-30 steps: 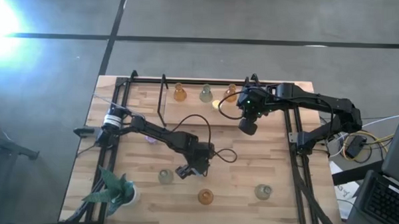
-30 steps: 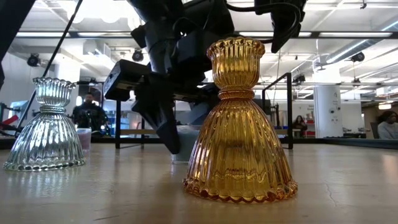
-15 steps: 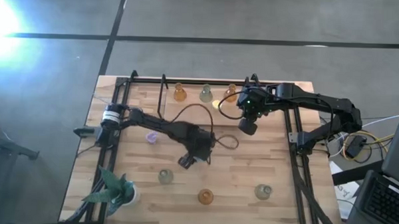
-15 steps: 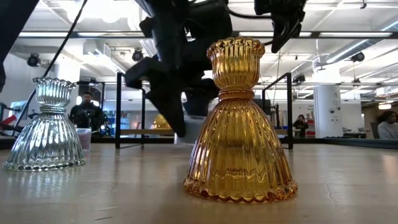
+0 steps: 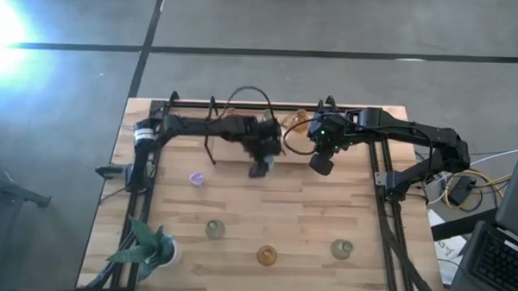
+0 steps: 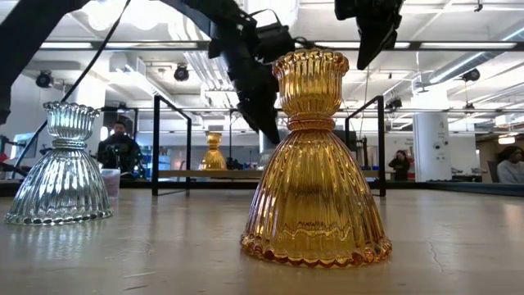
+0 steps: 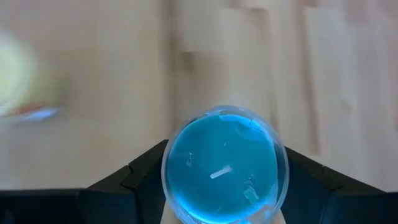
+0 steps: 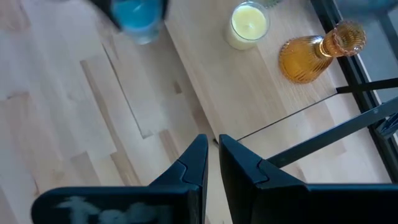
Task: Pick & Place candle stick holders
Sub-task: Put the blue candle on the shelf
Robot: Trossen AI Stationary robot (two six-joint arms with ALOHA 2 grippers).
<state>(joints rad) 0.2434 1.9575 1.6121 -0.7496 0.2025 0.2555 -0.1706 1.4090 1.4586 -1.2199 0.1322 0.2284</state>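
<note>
My left gripper is shut on a round blue glass holder above the table's far middle; the holder also shows in the right wrist view. My right gripper hangs shut and empty just to its right. A yellow holder and an amber holder stand on their bases at the far edge. A purple holder stands at the left. Along the near edge stand a grey-green holder, an amber one and another grey-green one. My left gripper pinches the blue holder's round body by two opposite sides between its two fingers. The fingers come from above, pointing down. The holder sits upright with its open top up. Its base is clear of the table.
A leafy plant in a white pot stands at the near left corner. Black frame rails run along the table's far, left and right sides. Bare wood lies in the table's middle. People show in the room beyond the table.
My left gripper has gone from the table's near middle toward the far edge and has risen. It has stayed shut throughout. My right gripper has kept still.
</note>
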